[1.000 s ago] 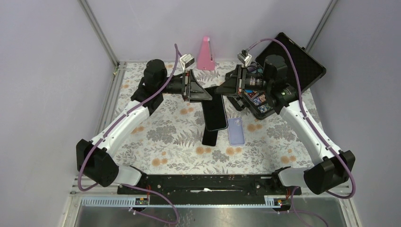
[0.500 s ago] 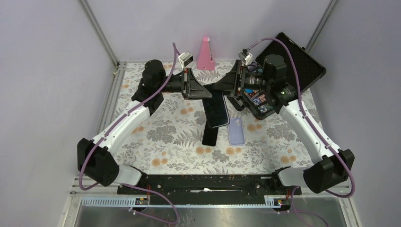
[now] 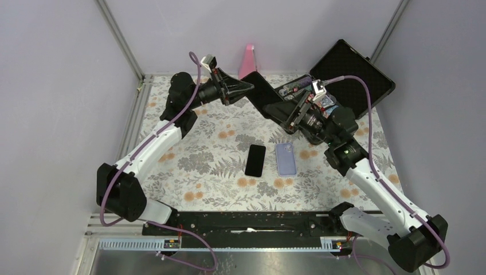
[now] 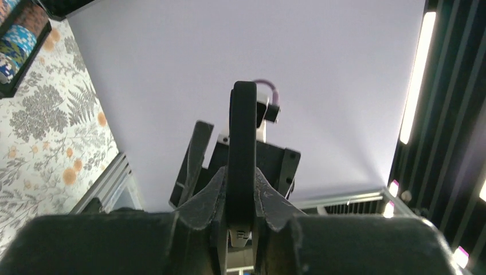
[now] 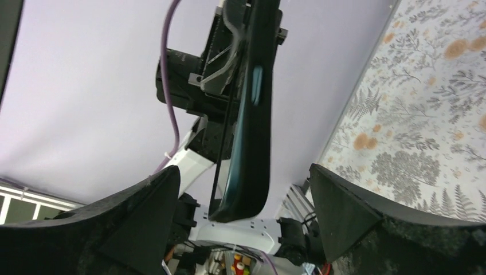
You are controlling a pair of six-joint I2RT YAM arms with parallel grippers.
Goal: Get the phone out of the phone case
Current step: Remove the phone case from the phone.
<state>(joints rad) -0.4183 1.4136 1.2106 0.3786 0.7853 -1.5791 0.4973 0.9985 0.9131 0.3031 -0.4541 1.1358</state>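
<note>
Phone (image 3: 268, 94) hangs in the air above the far part of the table (image 3: 189, 166), tilted. The left fingers (image 4: 213, 195) are closed tight on one end of it, one on each face. The right fingers (image 5: 344, 212) stand wide apart on either side of its other end, touching neither face. On the table below lie a black slab (image 3: 255, 160) and, just beside it, a lilac slab (image 3: 285, 158).
</note>
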